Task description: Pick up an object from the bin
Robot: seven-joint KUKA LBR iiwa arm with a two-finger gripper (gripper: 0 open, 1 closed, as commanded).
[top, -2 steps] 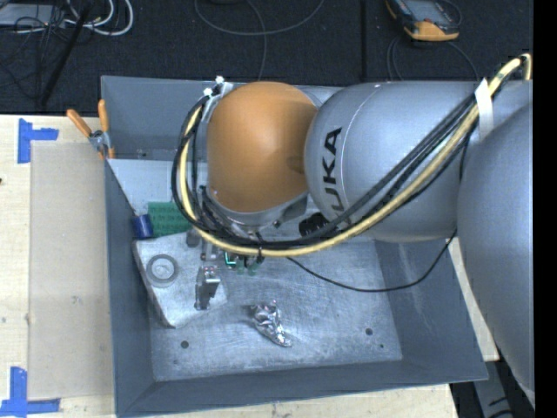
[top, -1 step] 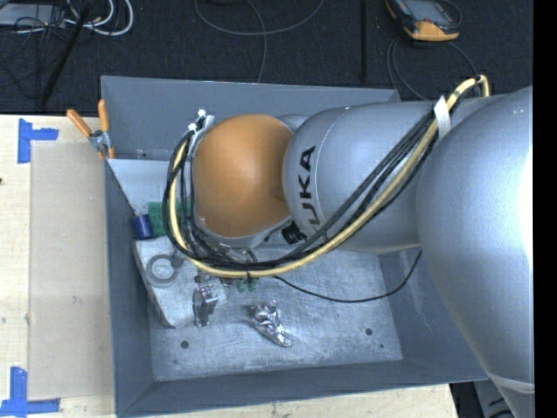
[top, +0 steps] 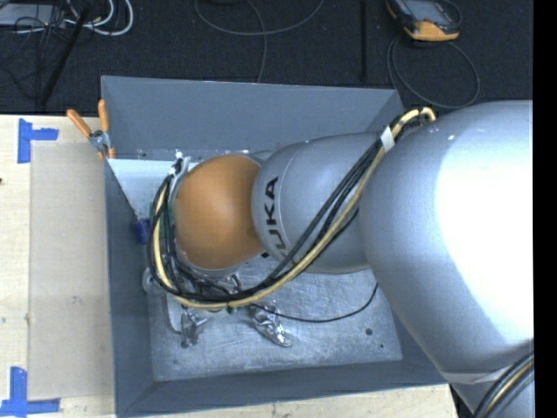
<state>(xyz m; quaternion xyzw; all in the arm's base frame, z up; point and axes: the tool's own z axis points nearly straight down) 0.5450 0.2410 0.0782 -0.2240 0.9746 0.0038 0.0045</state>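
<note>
The gripper point(top: 231, 329) is hanging low in the bin point(top: 261, 116), fingers spread wide around bare floor, while a small blue thing point(top: 139, 231) is lying off toward the left wall.

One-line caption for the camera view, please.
Arm reaches deep into the grey bin, gripper open low over its floor, a small blue thing by the left wall.

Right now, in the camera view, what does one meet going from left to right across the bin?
bin's left wall → small blue thing beside that wall → orange wrist cover → grey arm link with cables → big silver arm body
</note>
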